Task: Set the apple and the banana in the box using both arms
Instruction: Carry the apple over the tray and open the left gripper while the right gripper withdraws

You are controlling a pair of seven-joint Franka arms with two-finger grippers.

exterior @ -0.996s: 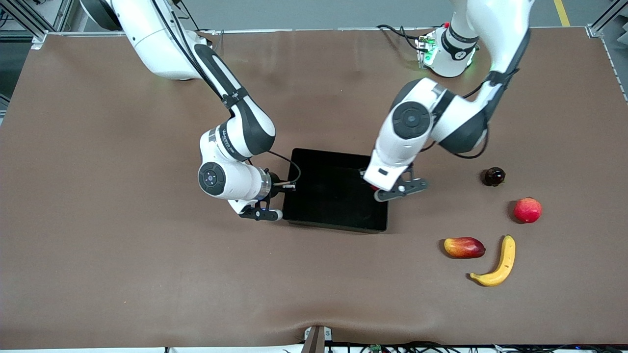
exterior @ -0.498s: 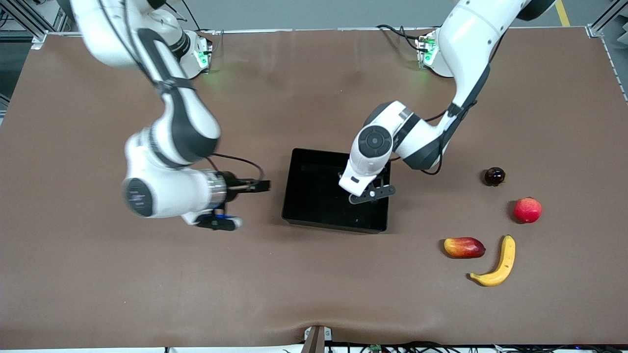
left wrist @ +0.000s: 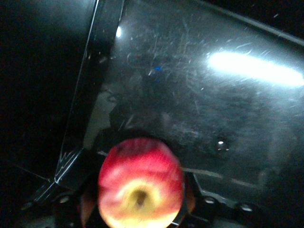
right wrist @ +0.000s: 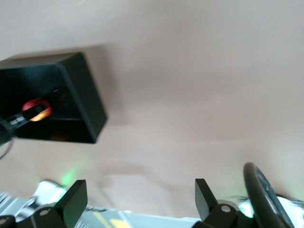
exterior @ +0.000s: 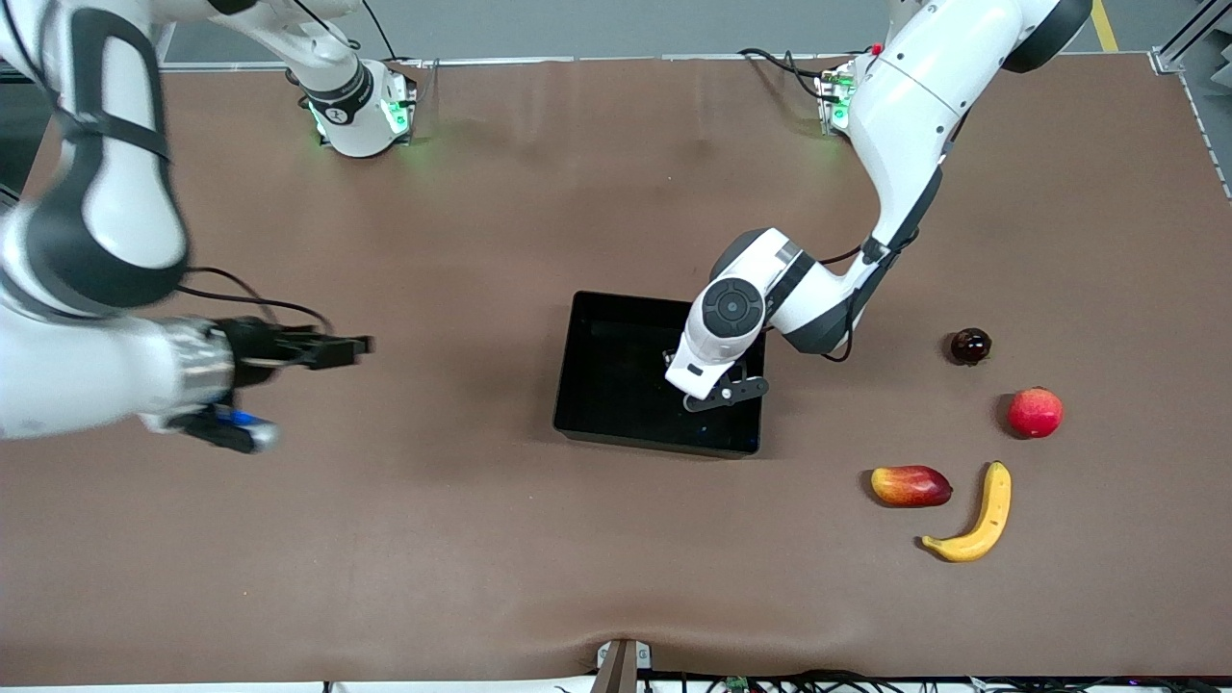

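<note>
The tabletop (exterior: 539, 558) carries the box (exterior: 616, 385) near its middle. The right arm (exterior: 87, 289) is swung out toward its own end, its hand (exterior: 327, 348) over bare tabletop with fingers (right wrist: 73, 202) spread wide and empty; a second ago it hung at the box's edge. The left arm (exterior: 818, 289) reaches into the box, farther in than a second ago. Its hand (exterior: 717, 393) hides the apple there in the front view, but the left wrist view shows the apple (left wrist: 141, 183) between its fingers just above the box floor; whether it grips or has let go I cannot tell. The right wrist view shows the apple from afar inside the box. The banana (exterior: 977, 520) lies toward the left arm's end, nearer the camera than the box, beside a mango (exterior: 911, 485), unmoved. A pink fruit (exterior: 1035, 412) and a dark fruit (exterior: 970, 346) lie farther back
</note>
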